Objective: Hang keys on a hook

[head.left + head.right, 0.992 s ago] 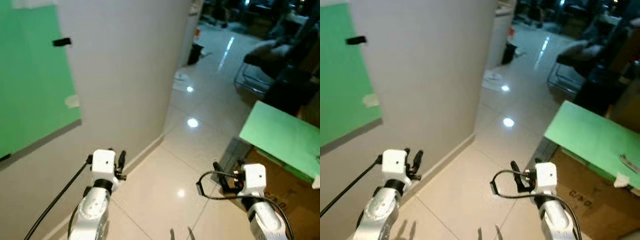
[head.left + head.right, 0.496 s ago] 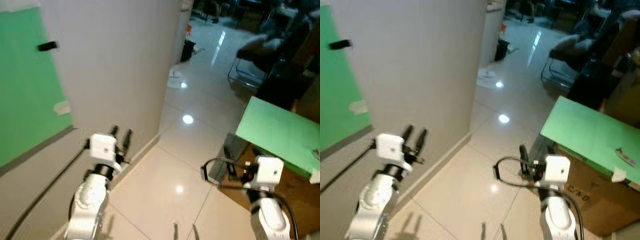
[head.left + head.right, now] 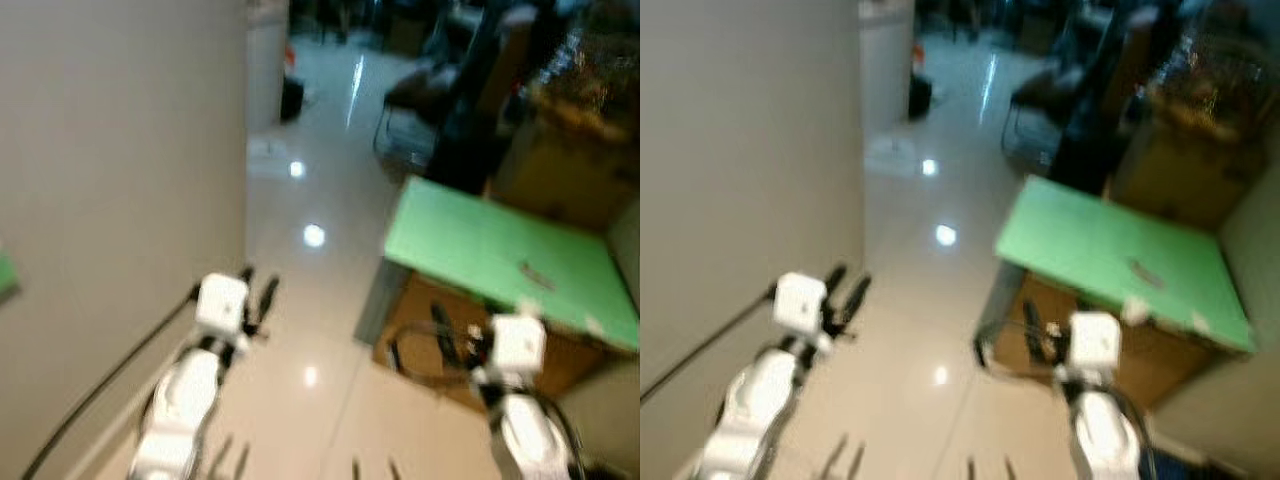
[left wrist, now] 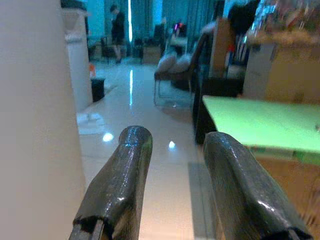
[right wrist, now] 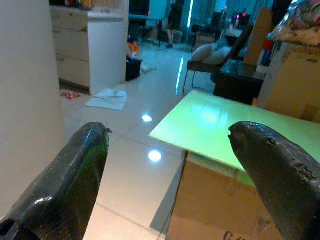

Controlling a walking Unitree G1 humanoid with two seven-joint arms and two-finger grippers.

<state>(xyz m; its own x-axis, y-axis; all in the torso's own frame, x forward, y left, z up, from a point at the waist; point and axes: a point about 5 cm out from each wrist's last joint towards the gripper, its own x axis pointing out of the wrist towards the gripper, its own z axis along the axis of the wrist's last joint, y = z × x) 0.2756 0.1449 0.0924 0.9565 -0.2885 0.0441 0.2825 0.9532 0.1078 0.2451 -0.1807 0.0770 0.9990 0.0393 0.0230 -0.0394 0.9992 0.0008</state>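
A: Two arms out front, nothing carried. The left tool hangs beside the beige wall, its fingers slightly apart around empty air.

B: The right tool is released too, fingers spread wide, the green surface visible between them.

A: Probably readied for a pickup. The keys look to be that small dark item lying on the green surface, though the blur leaves that uncertain.

B: The surface rests on a cardboard box, across the glossy tiled floor from the wall.

A: No hook to point at, so hanging seems far off; fetching presumably comes first.
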